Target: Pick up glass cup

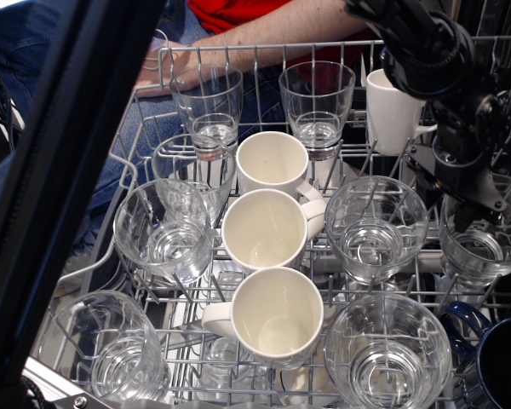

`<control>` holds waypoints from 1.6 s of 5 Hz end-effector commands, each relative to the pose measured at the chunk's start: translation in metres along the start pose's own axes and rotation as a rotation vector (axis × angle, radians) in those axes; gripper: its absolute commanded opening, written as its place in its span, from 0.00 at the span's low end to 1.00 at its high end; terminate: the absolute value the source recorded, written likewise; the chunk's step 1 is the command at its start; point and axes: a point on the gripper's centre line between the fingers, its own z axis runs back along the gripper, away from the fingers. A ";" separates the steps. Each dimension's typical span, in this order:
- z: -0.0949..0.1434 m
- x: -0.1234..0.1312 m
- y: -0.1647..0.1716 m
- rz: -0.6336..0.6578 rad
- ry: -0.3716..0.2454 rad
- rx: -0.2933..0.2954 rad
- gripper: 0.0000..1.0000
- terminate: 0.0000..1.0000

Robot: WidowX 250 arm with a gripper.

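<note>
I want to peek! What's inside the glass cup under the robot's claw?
The glass cup looks empty; its thick base shows through. The gripper hangs over its rim, hiding part of the inside.

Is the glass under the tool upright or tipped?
Upright: the glass shows its round rim facing up, base visible through it, beneath the tool.

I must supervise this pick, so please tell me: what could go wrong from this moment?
1. The black robot hand hangs over the short clear glass cup at the wire rack's right edge; smooth glass may slip.
2. The dark blue mug and another clear tumbler stand close by and could be knocked.
3. A person's hand rests just behind the rack.
</note>
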 end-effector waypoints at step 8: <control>0.157 0.066 -0.011 0.090 -0.005 -0.258 0.00 0.00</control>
